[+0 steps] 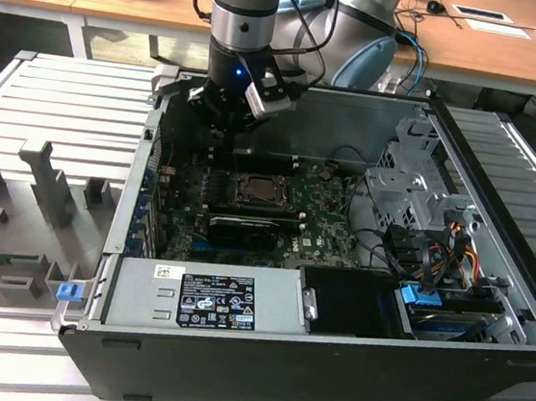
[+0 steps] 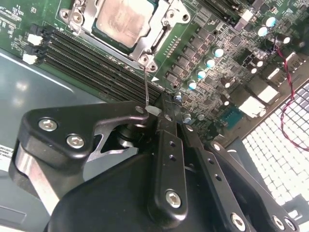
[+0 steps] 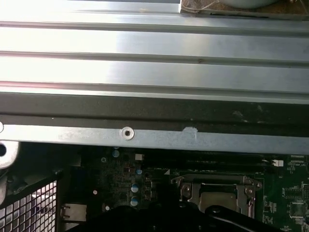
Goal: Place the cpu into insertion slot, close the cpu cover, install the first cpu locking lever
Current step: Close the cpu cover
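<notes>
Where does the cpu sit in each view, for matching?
Exterior view: cpu in the middle of the green board.
Second wrist view: cpu inside the cpu cover.
First wrist view: cpu partly visible inside that cover.
Shared landmark: long black memory slots alongside.

Computer case (image 1: 325, 381): black, open | power supply (image 1: 204, 295): inside case, along its near wall | drive cage (image 1: 410, 188): inside case, exterior view's right | grey fixture tray (image 1: 26, 202): beside case, exterior view's left | wooden desk (image 1: 498, 53): behind case
</notes>
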`<action>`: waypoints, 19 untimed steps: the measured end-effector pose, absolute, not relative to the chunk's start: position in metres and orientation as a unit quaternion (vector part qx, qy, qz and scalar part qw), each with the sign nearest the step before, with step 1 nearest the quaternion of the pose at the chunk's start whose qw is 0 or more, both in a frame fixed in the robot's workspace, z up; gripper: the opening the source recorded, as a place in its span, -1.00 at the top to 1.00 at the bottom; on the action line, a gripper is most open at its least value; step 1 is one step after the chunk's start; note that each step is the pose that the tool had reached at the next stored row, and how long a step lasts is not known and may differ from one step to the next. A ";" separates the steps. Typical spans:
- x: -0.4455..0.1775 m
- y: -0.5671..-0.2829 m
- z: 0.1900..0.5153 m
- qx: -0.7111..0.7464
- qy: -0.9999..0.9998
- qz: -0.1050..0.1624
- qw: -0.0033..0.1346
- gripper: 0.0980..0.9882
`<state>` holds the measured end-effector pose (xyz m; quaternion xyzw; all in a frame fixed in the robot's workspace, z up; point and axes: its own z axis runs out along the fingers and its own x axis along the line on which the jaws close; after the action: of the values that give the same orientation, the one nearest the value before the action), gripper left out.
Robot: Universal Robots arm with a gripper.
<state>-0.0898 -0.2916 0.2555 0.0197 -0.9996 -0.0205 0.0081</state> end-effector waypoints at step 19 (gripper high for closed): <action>-0.082 -0.292 0.253 0.020 -1.000 -0.021 0.008 0.98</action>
<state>-0.0820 -0.2916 0.2534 0.0197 -0.9996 -0.0205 0.0080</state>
